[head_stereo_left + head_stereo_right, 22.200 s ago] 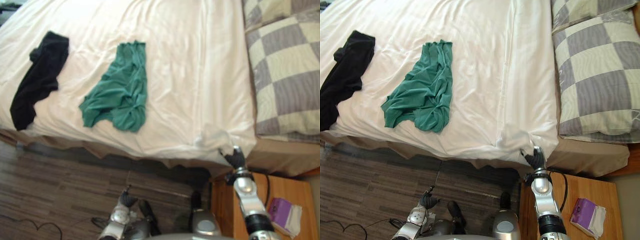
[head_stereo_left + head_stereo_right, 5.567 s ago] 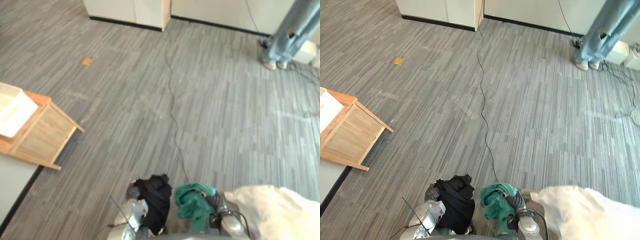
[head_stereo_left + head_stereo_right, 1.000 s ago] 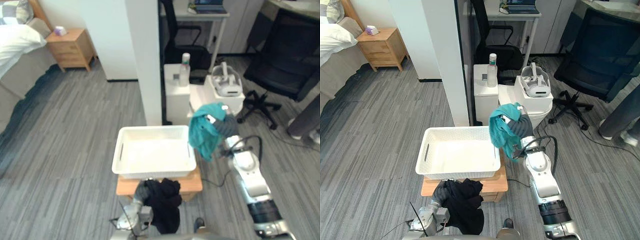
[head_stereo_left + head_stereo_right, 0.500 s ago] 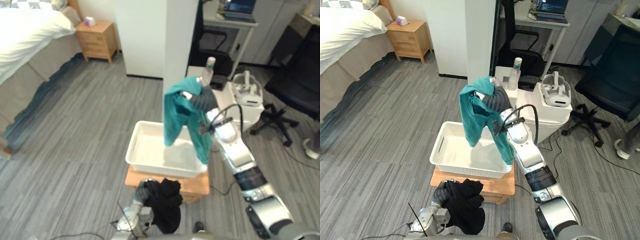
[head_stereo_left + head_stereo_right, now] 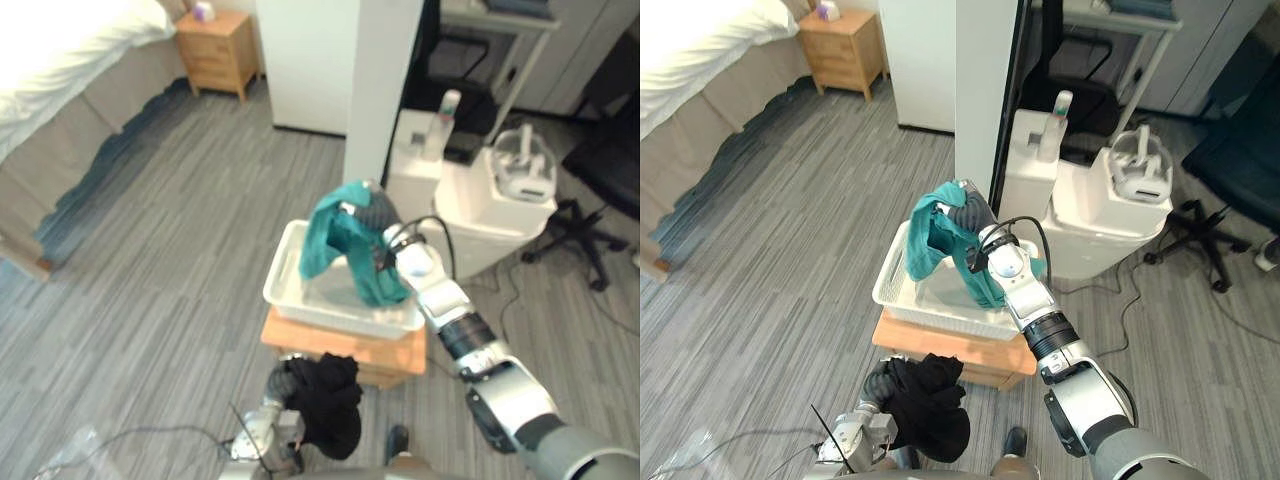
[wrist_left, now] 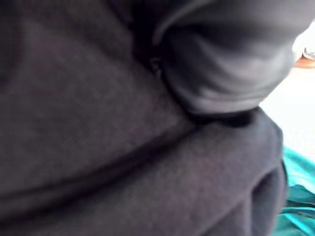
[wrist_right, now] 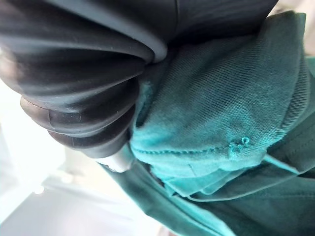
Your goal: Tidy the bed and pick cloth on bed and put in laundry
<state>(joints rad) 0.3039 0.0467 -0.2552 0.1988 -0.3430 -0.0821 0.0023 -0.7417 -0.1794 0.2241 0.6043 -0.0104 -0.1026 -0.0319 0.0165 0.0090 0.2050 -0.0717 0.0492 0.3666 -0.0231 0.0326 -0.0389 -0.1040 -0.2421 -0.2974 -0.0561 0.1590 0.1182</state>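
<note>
You are at the drop-off step for the first piece: your right hand (image 5: 972, 214) hangs over the white basket (image 5: 890, 287), closed round a bunch of the green cloth (image 5: 933, 236), whose loose end trails down inside the basket toward its 3 o'clock wall. The basket sits on a low wooden bench (image 5: 330, 346), with the bed (image 5: 60, 60) well apart at 10 o'clock across the floor. The next move, as I judge it, is to let the green cloth go so that all of it lands inside the rim, then bring up the other piece. That black cloth (image 5: 932, 405) is bundled on your left hand (image 5: 878, 384) at 6 o'clock of the bench, low and outside the basket; the cloth covers that hand, so you cannot tell how it is set. The green cloth looks soft, crumpled and thin, folded over itself, with a stitched hem showing in the right wrist view.
</note>
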